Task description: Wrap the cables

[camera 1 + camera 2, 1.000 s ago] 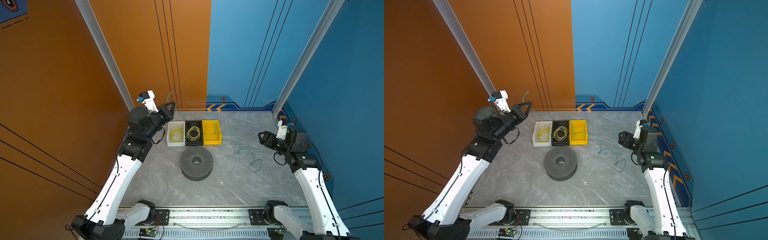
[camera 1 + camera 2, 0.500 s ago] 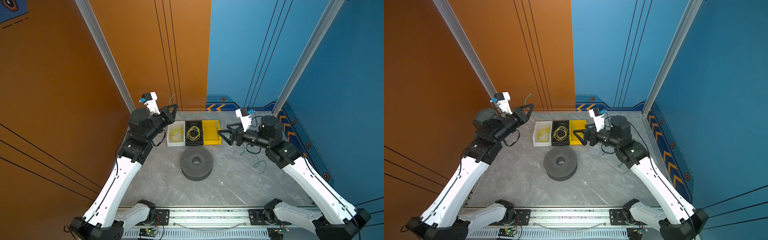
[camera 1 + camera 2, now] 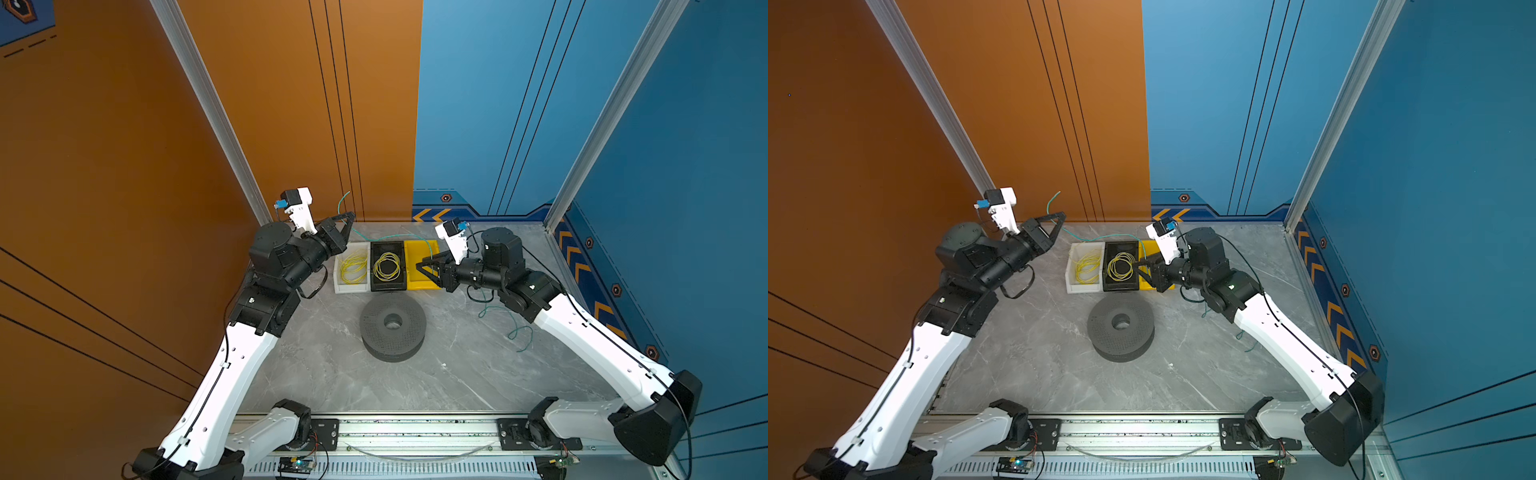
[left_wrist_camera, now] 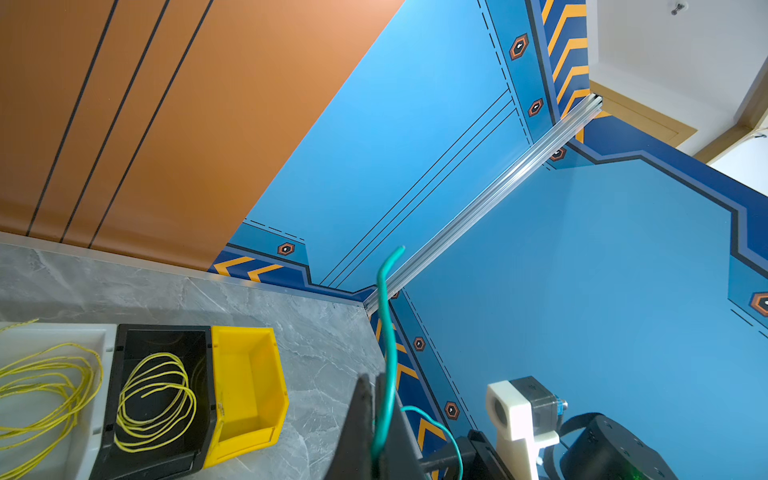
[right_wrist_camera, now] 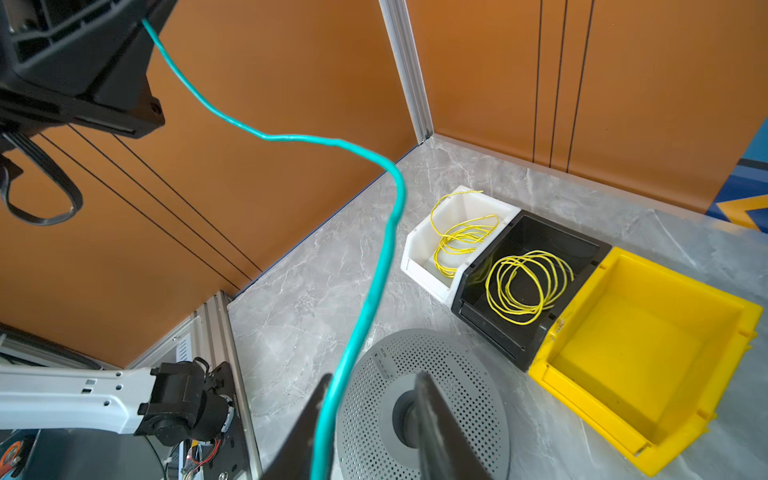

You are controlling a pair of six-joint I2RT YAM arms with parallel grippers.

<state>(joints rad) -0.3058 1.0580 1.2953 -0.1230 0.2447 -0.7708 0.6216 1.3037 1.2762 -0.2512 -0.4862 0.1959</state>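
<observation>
Second grasp under way: long thin teal-green wire [image 3: 386, 237] strung across mid-frame in a top view, pinched tight in left gripper [image 3: 352, 215], lying loose between part-open right gripper [image 3: 419, 264] jaws; likely next: clamp, draw toward grey perforated spool [image 3: 374, 328].

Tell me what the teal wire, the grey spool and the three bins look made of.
Teal wire: probably a plastic-sheathed conductor. It is smooth and faintly glossy, and it hangs in soft curves.
Grey spool: likely moulded plastic, matt, its face perforated with regular holes.
White bin, black bin, yellow bin: seemingly rigid moulded plastic with a slight sheen, uniform colour and moulded rims.
</observation>
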